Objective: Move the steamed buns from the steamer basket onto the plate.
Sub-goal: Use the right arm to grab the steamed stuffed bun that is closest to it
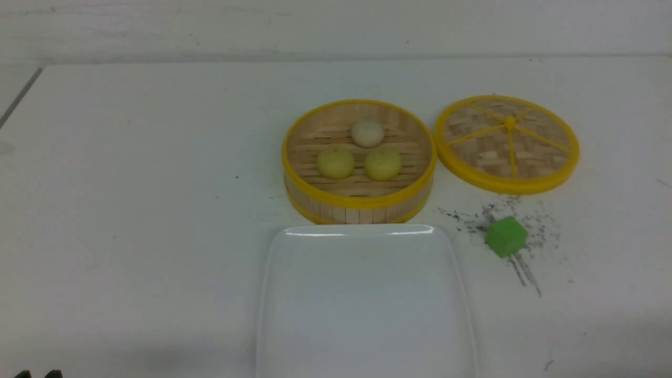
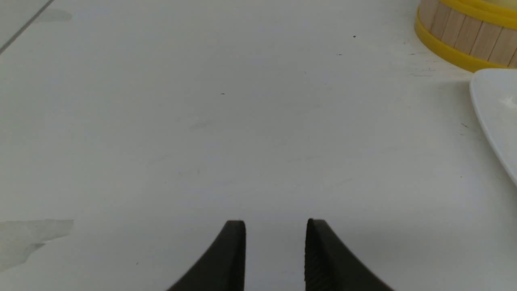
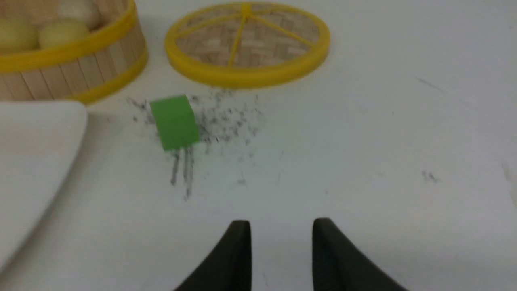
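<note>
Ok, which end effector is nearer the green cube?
Right. The right end effector has the green cube ahead of it; the left end effector is across the plate from it.

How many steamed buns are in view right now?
3, all inside the steamer basket: the off-white bun at the back, the left yellow bun and the right yellow bun nearer the plate, which holds none. None seems hidden.
</note>
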`<state>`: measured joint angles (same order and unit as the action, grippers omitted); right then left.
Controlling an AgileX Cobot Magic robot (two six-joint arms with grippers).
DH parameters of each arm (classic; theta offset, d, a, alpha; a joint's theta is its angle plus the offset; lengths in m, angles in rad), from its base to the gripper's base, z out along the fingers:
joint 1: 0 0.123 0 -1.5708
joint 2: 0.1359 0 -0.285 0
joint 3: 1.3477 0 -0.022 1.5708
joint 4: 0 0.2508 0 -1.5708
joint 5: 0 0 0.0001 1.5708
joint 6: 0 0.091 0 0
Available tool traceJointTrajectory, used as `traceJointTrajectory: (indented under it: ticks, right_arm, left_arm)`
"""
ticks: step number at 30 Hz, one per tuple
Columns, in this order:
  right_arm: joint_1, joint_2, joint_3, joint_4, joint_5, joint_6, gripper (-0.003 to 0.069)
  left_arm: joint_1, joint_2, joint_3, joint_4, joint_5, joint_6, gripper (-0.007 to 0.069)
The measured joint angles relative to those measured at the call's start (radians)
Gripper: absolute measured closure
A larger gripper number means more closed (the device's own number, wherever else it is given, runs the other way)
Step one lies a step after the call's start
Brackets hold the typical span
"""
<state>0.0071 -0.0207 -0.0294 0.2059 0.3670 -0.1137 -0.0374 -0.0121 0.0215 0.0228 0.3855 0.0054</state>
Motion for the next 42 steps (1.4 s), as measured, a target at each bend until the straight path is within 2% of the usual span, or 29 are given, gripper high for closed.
traceJointTrajectory:
  ticks: [7,14,24,30,33,37,42]
  right_arm:
    - [0.0,0.0,-0.244,0.051,0.011,0.0,0.0419]
    - [0.0,0.0,-0.429,0.065,0.221,0.0,0.0419]
    - [0.0,0.0,-0.439,0.109,0.245,0.009,0.0419]
    - [0.0,0.0,-0.437,0.114,0.091,0.008,0.0419]
    - [0.0,0.0,-0.444,0.117,0.066,0.018,0.0419]
    - [0.0,0.0,-0.445,0.13,0.15,0.085,0.0419]
    - [0.0,0.0,-0.445,0.115,0.281,0.094,0.0419]
  left_arm:
    - [0.0,0.0,0.0,0.0,0.001,0.0,0.0382]
    - [0.0,0.0,0.0,0.001,0.001,0.0,0.0382]
    - [0.0,0.0,0.0,0.001,0.001,0.0,0.0382]
    - [0.0,0.0,0.0,0.001,0.001,0.0,0.0382]
    - [0.0,0.0,0.0,0.001,0.001,0.0,0.0382]
    - [0.0,0.0,0.0,0.001,0.001,0.0,0.0382]
    - [0.0,0.0,0.0,0.001,0.001,0.0,0.0382]
